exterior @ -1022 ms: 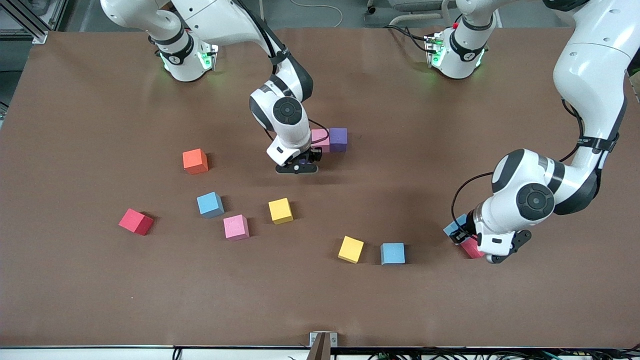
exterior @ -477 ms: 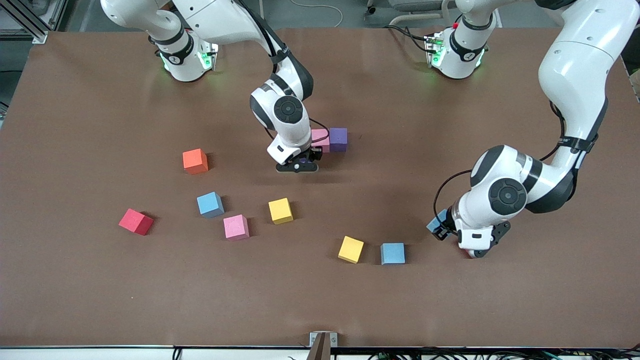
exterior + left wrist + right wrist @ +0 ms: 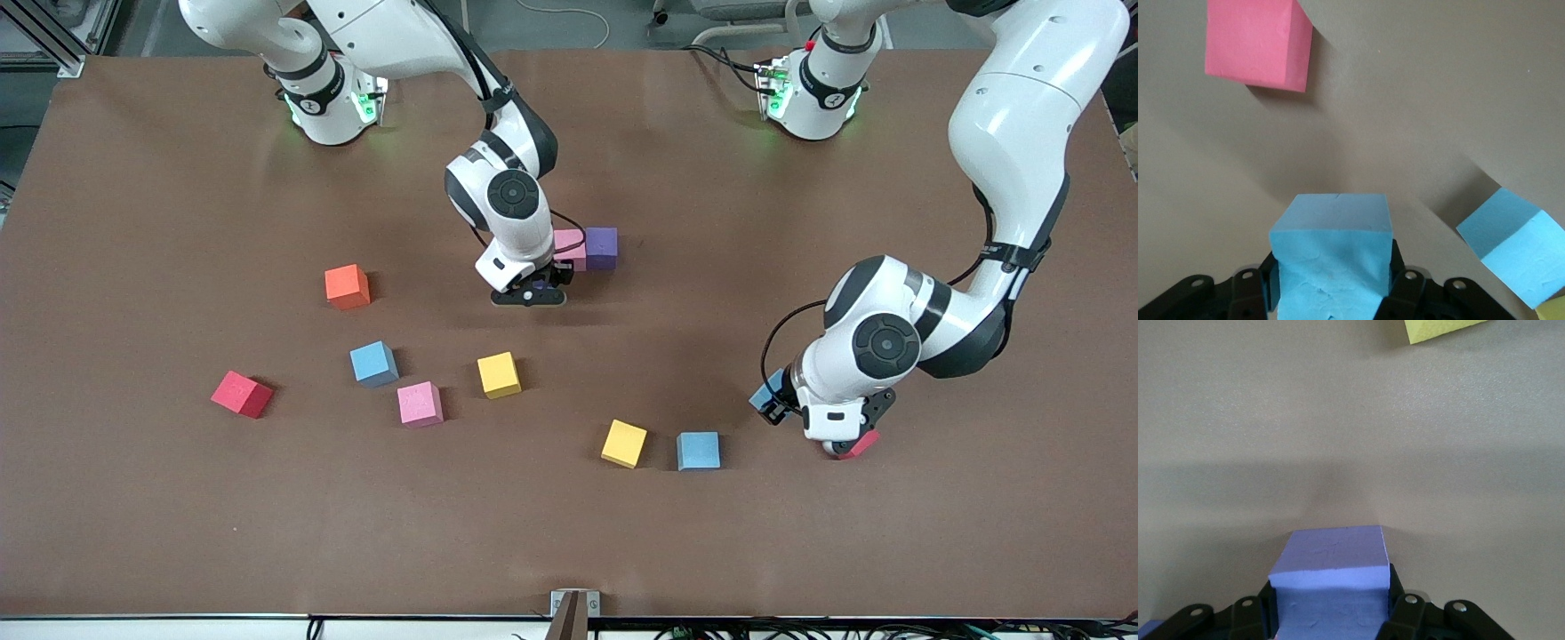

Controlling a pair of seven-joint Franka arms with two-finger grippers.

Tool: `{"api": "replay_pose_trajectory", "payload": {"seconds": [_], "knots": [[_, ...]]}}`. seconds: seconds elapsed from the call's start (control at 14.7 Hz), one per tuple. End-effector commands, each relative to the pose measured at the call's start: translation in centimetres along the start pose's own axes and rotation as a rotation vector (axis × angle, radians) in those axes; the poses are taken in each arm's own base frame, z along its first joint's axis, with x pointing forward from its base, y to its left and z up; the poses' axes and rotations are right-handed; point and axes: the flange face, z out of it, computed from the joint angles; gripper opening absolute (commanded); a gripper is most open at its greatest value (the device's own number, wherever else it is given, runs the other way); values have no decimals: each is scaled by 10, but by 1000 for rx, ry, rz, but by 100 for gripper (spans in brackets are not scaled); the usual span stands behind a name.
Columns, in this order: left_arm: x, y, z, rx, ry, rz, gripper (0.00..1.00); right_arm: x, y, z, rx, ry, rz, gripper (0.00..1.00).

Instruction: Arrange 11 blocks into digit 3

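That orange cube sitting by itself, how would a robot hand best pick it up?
The orange cube rests flat on the table with open space all round, so coming straight down from above looks best, the two fingers closing on a pair of its facing upright sides. Its edges sit slightly turned, so the hand would probably rotate to match.

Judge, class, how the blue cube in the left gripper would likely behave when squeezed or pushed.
The blue cube looks like matte foam with a rough, dented face, so it probably gives slightly and grips well in the left gripper. Its flat faces suggest that it would slide, not roll.
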Motion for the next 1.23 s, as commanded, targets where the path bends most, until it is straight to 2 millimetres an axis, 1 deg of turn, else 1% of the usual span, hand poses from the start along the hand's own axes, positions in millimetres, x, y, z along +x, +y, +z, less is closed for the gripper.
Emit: {"api": "replay_pose_trajectory", "payload": {"seconds": [0.0, 0.14, 0.2, 0.34, 0.41, 0.48, 0.55, 0.61, 0.82, 1.16], "knots": [[-14, 6, -2, 10, -13, -25, 15, -13, 3, 4, -2, -9, 15, 7], [-16, 8, 0, 12, -16, -38, 15, -12, 2, 3, 1, -6, 12, 15], [-17, 9, 0, 12, -16, -51, 15, -12, 2, 3, 0, -7, 11, 23], [-31, 20, -5, 0, -9, -79, 15, -11, 2, 2, 3, -4, 13, 35], [-37, 24, -6, -2, -8, -85, 15, -12, 1, 2, 4, -3, 11, 44], [-39, 25, -5, -1, -11, -83, 15, -11, 1, 2, 5, -1, 11, 74], [-40, 26, -5, -2, -10, -83, 15, -11, 1, 2, 5, 0, 12, 100], [-41, 26, -4, -1, -12, -87, 15, -11, 2, 2, 6, 0, 10, 100], [-61, 36, -3, -2, -25, -94, 15, -9, 2, 0, 4, 5, 2, 100], [-70, 45, -7, -15, -28, -117, 15, -6, 3, -7, 2, 4, -11, 100]]}}
